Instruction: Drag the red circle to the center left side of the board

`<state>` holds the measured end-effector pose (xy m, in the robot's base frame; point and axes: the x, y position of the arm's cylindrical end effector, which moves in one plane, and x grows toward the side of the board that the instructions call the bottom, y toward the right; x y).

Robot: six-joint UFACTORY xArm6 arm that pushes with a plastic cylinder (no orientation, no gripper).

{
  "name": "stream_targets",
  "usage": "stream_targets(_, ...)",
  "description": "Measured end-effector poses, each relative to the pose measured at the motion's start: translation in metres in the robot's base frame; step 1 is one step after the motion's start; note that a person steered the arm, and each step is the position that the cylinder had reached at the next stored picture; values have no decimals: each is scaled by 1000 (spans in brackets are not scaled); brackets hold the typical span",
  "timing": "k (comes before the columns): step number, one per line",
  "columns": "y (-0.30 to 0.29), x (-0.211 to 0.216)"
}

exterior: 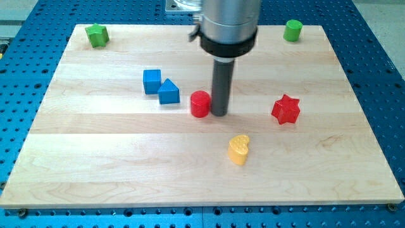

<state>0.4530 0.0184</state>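
Observation:
The red circle (200,104) stands near the middle of the wooden board (95,158). My tip (219,114) rests on the board right against the red circle's right side. The dark rod rises from it to the grey arm body at the view's top.
A blue cube (152,81) and a blue triangular block (168,92) sit together left of the red circle. A red star (286,109) lies at the right, a yellow heart (238,149) below the middle. A green star (97,35) is at top left, a green cylinder (292,30) at top right.

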Motion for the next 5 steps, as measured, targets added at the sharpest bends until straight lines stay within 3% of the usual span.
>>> stream_targets(4,-209,-8)
stream_targets(5,-176,-14)
